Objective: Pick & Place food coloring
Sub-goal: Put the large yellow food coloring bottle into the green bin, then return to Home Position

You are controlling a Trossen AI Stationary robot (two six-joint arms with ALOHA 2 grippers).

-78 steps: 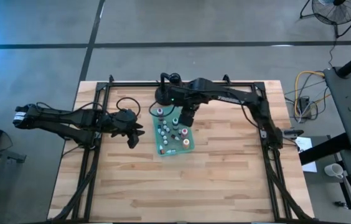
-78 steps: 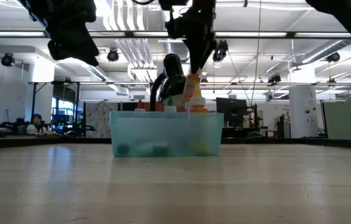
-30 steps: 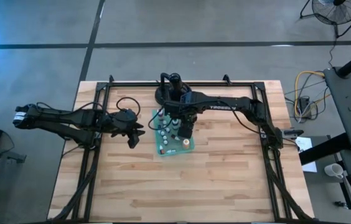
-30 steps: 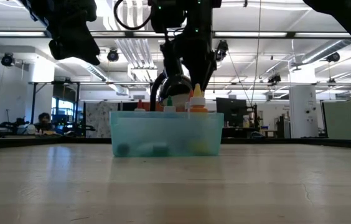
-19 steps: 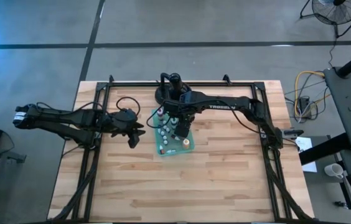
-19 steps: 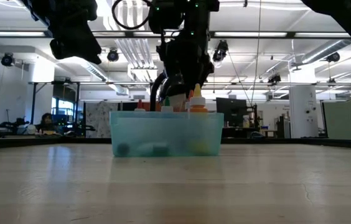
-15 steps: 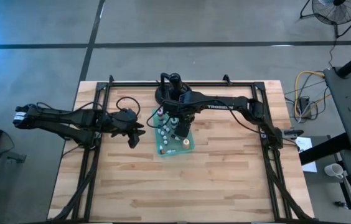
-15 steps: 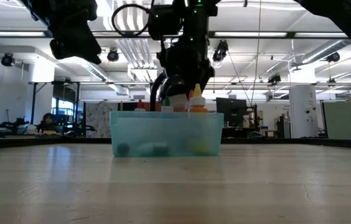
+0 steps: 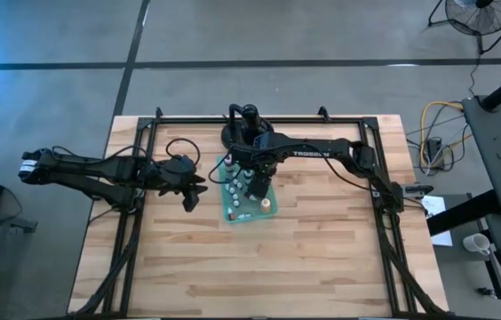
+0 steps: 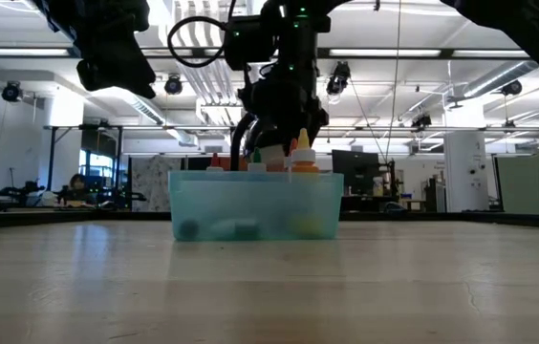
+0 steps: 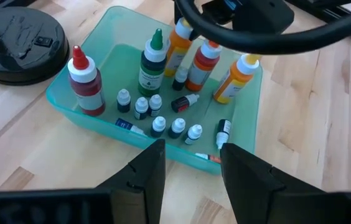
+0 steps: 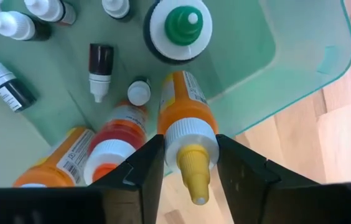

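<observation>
Bottle (image 12: 187, 134), orange with yellow tip, stands inside the teal tray (image 9: 230, 214) between the right gripper (image 12: 186, 163) fingers; contact unclear. Left gripper (image 11: 191, 163), spread, waits at the tray's nine o'clock

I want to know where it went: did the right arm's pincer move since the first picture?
Yes. The right pincer slid toward the left pincer's side and now sits lower, over the middle of the teal tray, around a yellow-tipped orange bottle.
</observation>
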